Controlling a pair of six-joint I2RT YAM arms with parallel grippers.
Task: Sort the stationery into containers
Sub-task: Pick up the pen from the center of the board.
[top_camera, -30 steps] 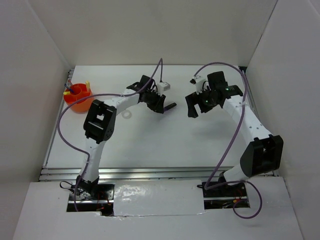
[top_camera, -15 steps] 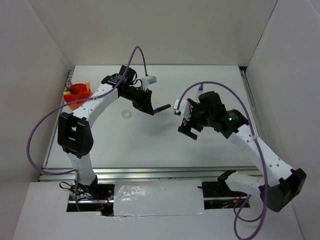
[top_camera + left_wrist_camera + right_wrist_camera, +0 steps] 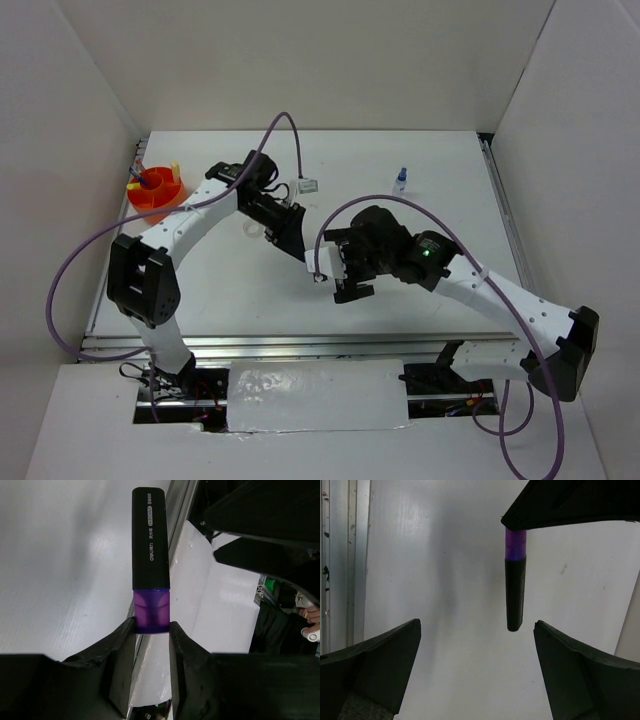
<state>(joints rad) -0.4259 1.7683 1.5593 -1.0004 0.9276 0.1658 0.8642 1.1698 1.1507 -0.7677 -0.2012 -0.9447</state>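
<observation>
My left gripper [image 3: 297,248] is shut on the purple end of a purple marker [image 3: 150,555] with a long black cap, held above the table mid-left. The marker's black tip points at my right gripper [image 3: 335,268], which is open and empty. In the right wrist view the marker [image 3: 515,590] hangs just ahead of the right gripper [image 3: 476,625], nearer its right finger and touching neither. The orange-red cup [image 3: 152,200] at the far left holds several pens. A white tape ring [image 3: 250,229] lies beside the left arm. A tiny blue-capped bottle [image 3: 401,180] stands at the back.
White walls enclose the table on three sides. A metal rail [image 3: 300,345] runs along the near edge. Purple cables loop over both arms. The right arm stretches across the table's right half.
My right gripper has swung left and nearer, up to the left gripper. The left gripper has moved slightly nearer with the marker. The small bottle now shows.
</observation>
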